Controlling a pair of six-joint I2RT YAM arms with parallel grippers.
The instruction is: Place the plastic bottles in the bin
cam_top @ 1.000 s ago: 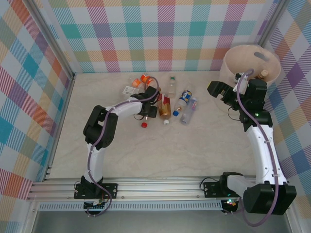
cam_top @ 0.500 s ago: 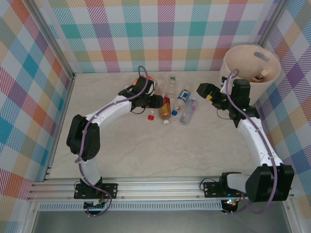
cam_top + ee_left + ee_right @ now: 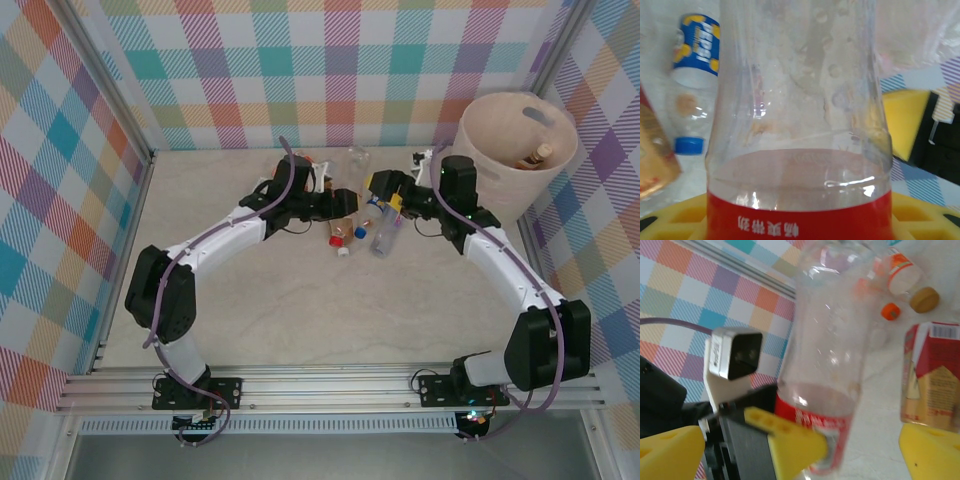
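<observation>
My left gripper is shut on a clear plastic bottle with a red label, held off the table; its yellow pads press the label from both sides. Close on the right, my right gripper stands open and faces the same bottle, a yellow finger on either side of it and short of it. More plastic bottles lie on the table beneath: a blue-labelled one, a brown-labelled one and an orange-labelled one. The cream bin stands at the back right.
A bottle with a brown cap lies inside the bin. Loose-looking caps sit among the bottles: red, blue, white. Checked walls close the table at the back and sides; the table's near half is bare.
My left arm has carried the red-labelled bottle rightward to the middle of the table. My right gripper has swung left from beside the bin to meet it, still open.
</observation>
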